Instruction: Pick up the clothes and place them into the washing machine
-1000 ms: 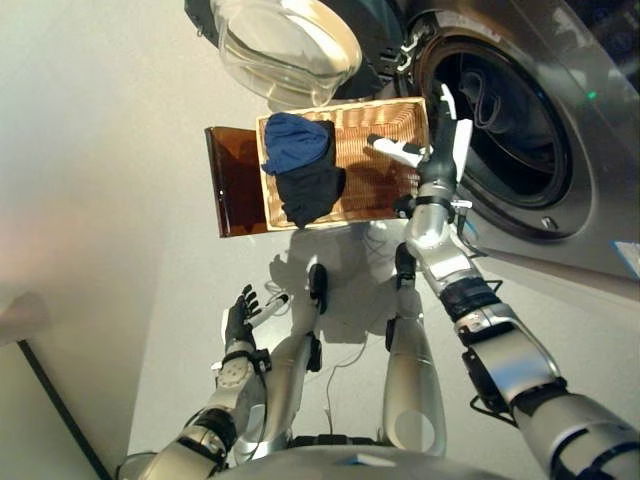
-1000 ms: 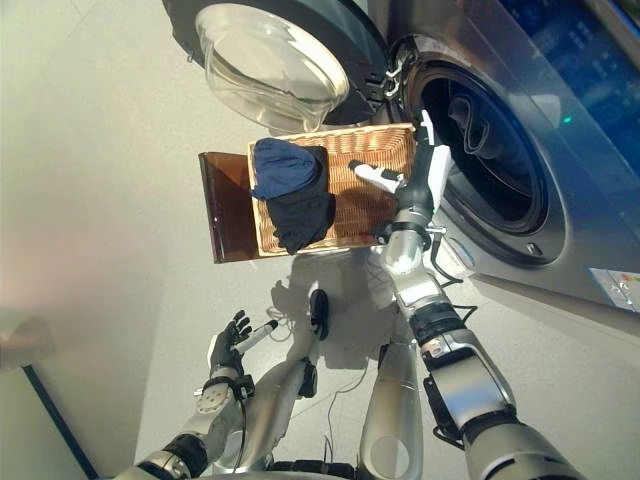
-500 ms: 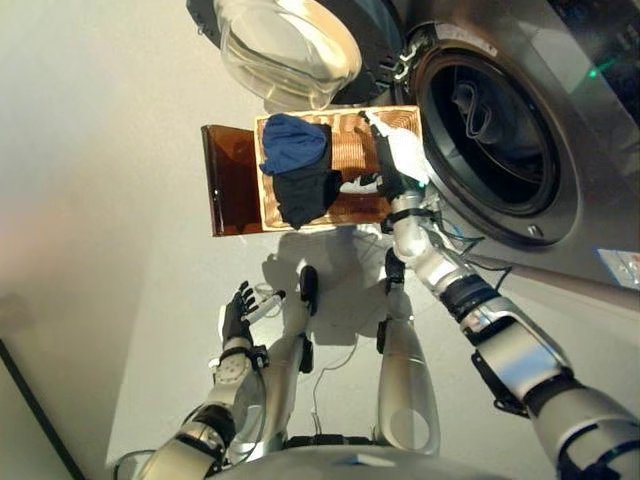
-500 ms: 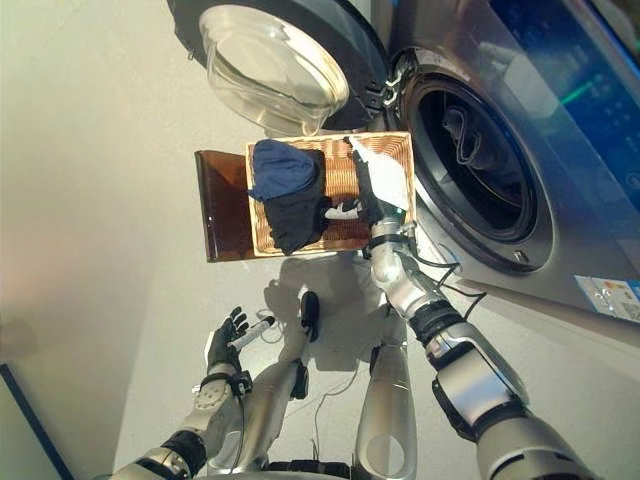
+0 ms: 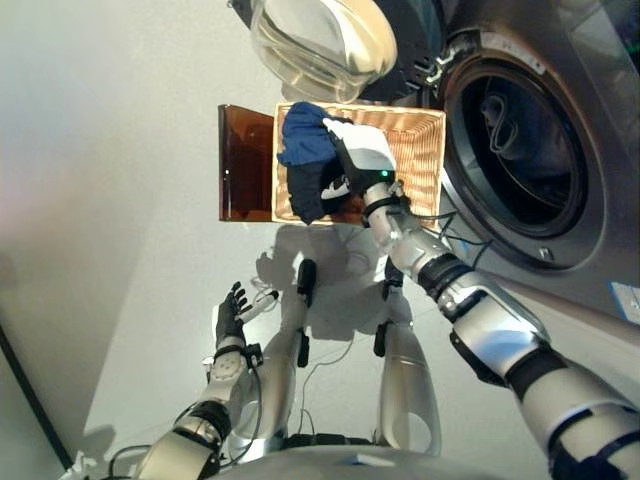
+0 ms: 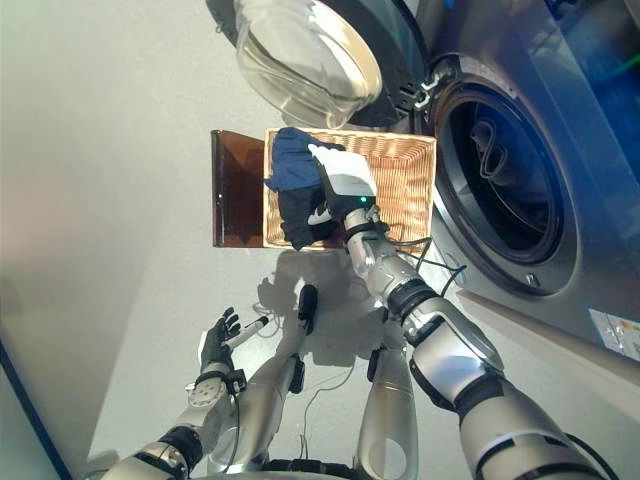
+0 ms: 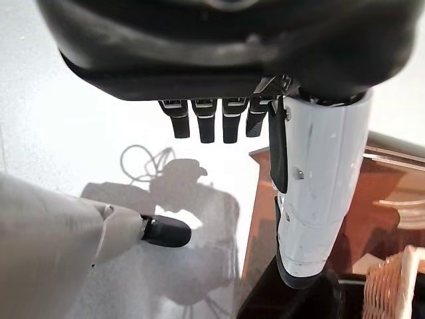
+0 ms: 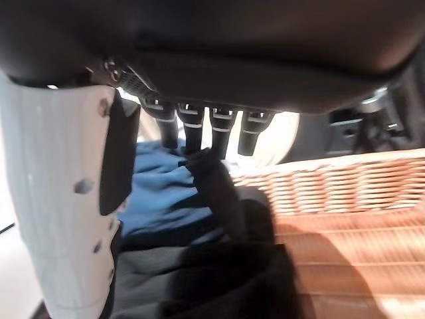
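Clothes are lying heaped in the left part of a wicker basket [image 5: 420, 135]: a blue garment [image 5: 305, 140] is sitting on top toward the far side, and a black garment [image 5: 310, 190] is lying beneath and nearer, spilling toward the basket's near rim. The basket is sitting on a brown transparent stand [image 5: 243, 165], which is sticking out on its left. The right hand [image 5: 362, 155] is reaching down over the clothes, its white-covered back facing up; in the right wrist view its fingers [image 8: 192, 129] are hanging down at the blue cloth, and a dark fold of fabric [image 8: 216, 186] is rising right up to the fingertips, but whether the fingers are actually pinching it is not something the pictures are showing clearly. The right part of the basket is showing bare weave. To the right of the basket, the washing machine [image 5: 560, 60] is standing with its round drum opening [image 5: 525, 150] exposed, and some dark laundry [image 5: 500, 125] is visible inside the drum. The machine's glass door [image 5: 320, 40] is swung open and is hanging above the far edge of the basket. The left hand [image 5: 232, 308] is held low on the robot's left, well apart from the basket, with its fingers relaxed and spread, holding nothing.
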